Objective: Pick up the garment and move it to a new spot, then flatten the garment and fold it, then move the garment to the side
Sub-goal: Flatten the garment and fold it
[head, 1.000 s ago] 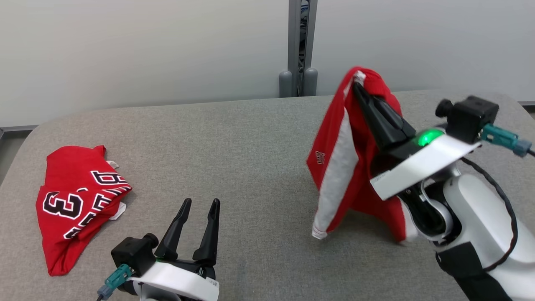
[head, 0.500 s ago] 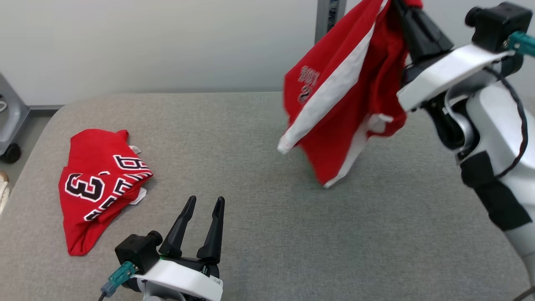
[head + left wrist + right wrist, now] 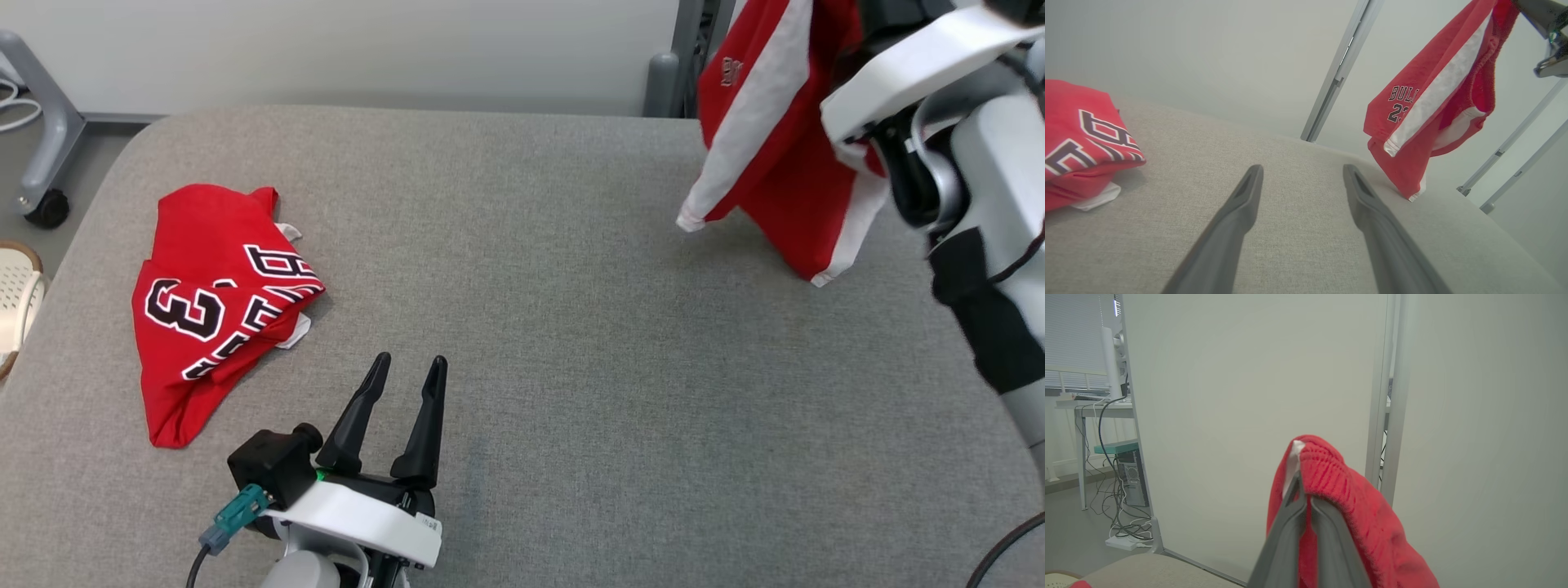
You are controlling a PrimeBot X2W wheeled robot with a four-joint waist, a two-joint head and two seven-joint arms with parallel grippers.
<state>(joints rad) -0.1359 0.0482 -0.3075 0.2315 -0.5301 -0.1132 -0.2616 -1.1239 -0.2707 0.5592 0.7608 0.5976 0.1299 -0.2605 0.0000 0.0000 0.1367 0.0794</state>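
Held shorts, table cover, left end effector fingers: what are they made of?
Shorts: knit fabric, matte, maybe cotton or polyester; ribbed waistband. Table cover: grey woven textile, matte; visible weave grain. Left end effector fingers: dark matte plastic, probably; no glint.

A grey counter (image 3: 571,367) carries a rumpled red jersey (image 3: 212,302) near its left edge. Pale panels (image 3: 367,49) stand behind it. A wheeled leg (image 3: 45,155) and a white basket (image 3: 16,302) sit off its left side.
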